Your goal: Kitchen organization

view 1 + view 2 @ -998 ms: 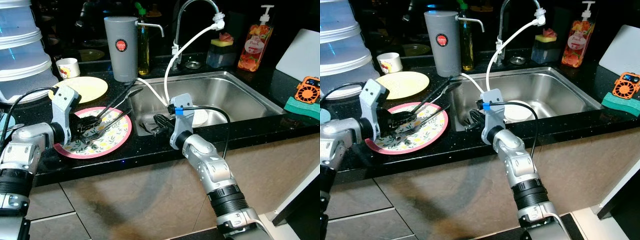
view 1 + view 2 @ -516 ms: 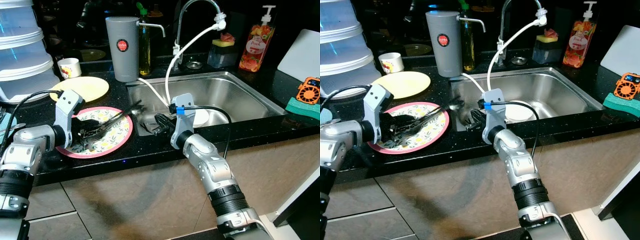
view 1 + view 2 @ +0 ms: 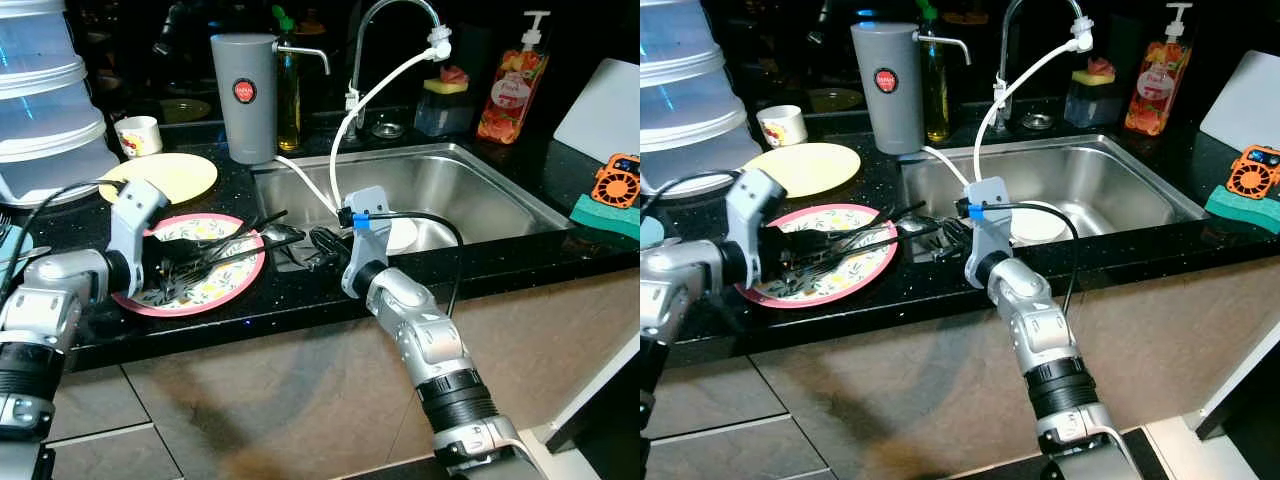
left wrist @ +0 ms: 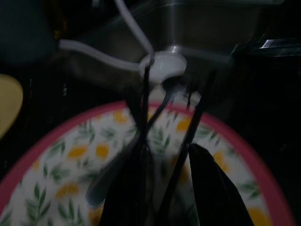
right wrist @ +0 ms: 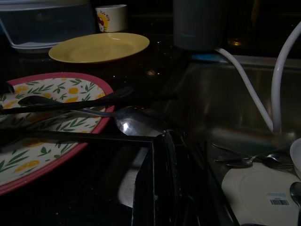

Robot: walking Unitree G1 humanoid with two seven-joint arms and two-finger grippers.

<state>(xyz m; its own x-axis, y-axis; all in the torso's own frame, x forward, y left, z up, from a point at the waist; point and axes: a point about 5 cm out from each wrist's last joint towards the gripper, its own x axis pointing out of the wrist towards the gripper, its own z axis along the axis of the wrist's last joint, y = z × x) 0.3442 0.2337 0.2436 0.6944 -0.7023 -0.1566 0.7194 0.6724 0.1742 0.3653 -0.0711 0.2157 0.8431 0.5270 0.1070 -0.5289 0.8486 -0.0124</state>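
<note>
Head view: the left gripper (image 3: 172,270) is open over a bundle of cutlery (image 3: 235,240) on the floral plate (image 3: 240,275).

Left wrist view: handles splay ahead; any could slip out.

Right wrist view: the right gripper (image 5: 162,181) is pinched empty beside the sink (image 5: 235,122).

Your head cameras look down on the table (image 3: 300,300); both wrist cameras closely share the floral plate (image 5: 61,89).

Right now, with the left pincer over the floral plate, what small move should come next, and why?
Probably lift the left pincer slightly, since it appears open over the dark utensils, whose tips jut past the floral plate's rim toward the sink.
</note>
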